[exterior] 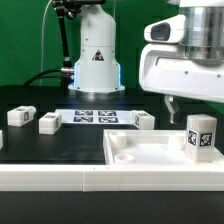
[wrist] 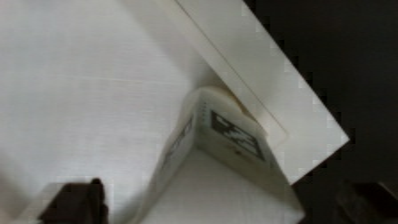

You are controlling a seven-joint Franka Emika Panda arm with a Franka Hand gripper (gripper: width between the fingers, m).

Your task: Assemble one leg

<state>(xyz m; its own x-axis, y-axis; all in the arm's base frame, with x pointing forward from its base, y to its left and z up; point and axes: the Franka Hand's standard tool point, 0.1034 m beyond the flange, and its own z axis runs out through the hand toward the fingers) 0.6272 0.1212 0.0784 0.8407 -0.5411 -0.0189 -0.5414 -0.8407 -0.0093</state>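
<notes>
One white leg (exterior: 200, 135) with a black-and-white tag stands upright in the corner of the large white panel (exterior: 140, 150) at the exterior view's right. It also shows in the wrist view (wrist: 233, 136), seen from above against the panel (wrist: 89, 100). My gripper (exterior: 175, 108) hangs a little above and behind this leg, apart from it. In the wrist view my gripper (wrist: 217, 205) is open and empty, with dark fingertips (wrist: 75, 200) wide apart on either side of the leg's top. Three more legs lie on the black table: two at the left (exterior: 20, 116) (exterior: 49, 122) and one (exterior: 142, 120) behind the panel.
The marker board (exterior: 95, 116) lies flat behind the panel, in front of the arm's base (exterior: 96, 60). The panel fills the front right of the table. A green wall stands at the back.
</notes>
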